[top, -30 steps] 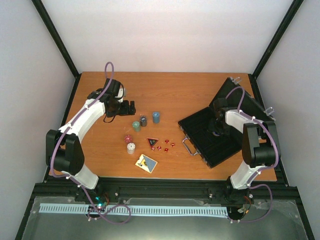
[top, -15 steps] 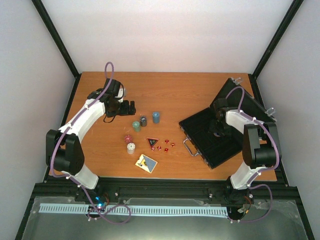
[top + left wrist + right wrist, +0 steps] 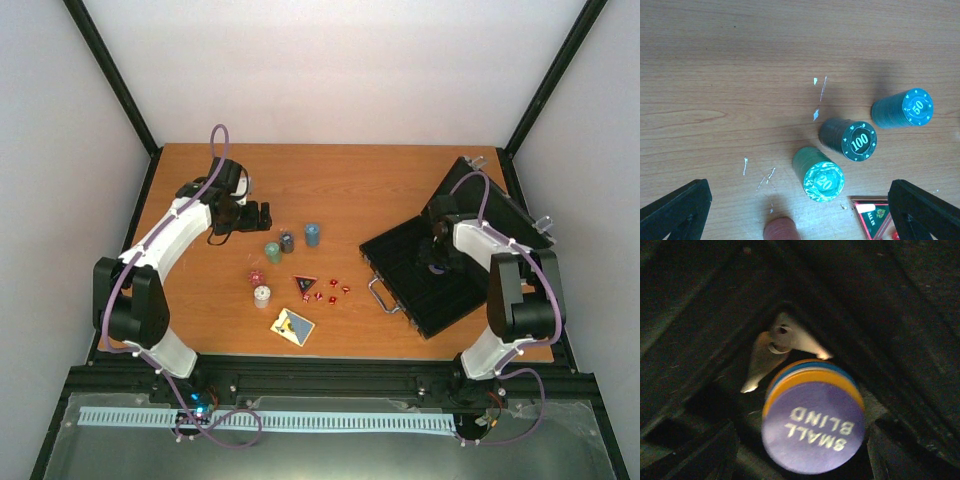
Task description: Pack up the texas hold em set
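My right end effector is shifting, still hovering inside the open flat black briefcase. Its jaws are standing spread, gripping nothing, around the purple "SMALL BLIND" disc lying there. I judge the disc delivered, with the round chip stacks waiting on the wooden worktop.

White arms, black joints, purple cables

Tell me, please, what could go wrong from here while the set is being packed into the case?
1. The SMALL BLIND disc sits offset on the orange and blue discs inside the case, between the right pincer fingers; a nudge might slide the pile apart.
2. The open left pincer hangs over the 100 stack and the 20 stack, which stand very close together; closing on one might topple the other.
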Available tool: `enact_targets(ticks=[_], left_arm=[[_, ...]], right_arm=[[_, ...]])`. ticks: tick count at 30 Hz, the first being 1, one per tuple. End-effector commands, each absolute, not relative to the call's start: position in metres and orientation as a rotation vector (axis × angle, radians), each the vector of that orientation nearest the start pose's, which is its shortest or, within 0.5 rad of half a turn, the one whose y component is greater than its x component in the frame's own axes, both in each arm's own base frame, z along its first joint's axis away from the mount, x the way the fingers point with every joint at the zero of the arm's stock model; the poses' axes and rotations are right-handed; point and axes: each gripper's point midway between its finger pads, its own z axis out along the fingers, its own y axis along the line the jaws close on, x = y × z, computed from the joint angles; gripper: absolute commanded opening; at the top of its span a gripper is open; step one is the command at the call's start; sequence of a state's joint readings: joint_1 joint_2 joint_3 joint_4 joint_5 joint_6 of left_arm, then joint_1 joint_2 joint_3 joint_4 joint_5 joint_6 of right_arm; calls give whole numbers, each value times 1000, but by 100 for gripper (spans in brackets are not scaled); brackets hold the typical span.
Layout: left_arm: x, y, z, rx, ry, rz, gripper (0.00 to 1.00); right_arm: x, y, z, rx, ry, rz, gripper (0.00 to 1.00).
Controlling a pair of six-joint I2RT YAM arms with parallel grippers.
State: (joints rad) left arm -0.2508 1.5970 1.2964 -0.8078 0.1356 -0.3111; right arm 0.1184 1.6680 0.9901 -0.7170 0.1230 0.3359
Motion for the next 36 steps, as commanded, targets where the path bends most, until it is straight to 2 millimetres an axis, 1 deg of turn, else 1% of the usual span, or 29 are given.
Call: enact_targets(ticks=[1,6,8,14,20,21,26,33,36], left_arm=[[378,-119,149,-30,2688,-341,100],[381,-121,147,-33,2688,-345,100],[381,-121,144,-36,2693,-348,100],[381,-121,137,-39,2710,-349,100],[384,-121,135,-38,2712,-339,100],[385,-121,135,-39,2712,-340,100],[384,-120,133,-38,2718,-324,100],[384,-118,133,-39,2719,-313,100],[385,-118,133,-41,2719,-311,100]], right_arm=[[328,39,55,209,2862,42,72],[335,41,72,142,2826,37,73],[339,42,74,125,2822,36,74],[355,51,67,86,2829,92,73],[373,58,61,79,2825,123,73],[377,59,57,79,2831,125,73],[374,60,45,80,2866,124,72],[358,57,29,76,2909,95,71],[353,55,25,79,2916,84,71]])
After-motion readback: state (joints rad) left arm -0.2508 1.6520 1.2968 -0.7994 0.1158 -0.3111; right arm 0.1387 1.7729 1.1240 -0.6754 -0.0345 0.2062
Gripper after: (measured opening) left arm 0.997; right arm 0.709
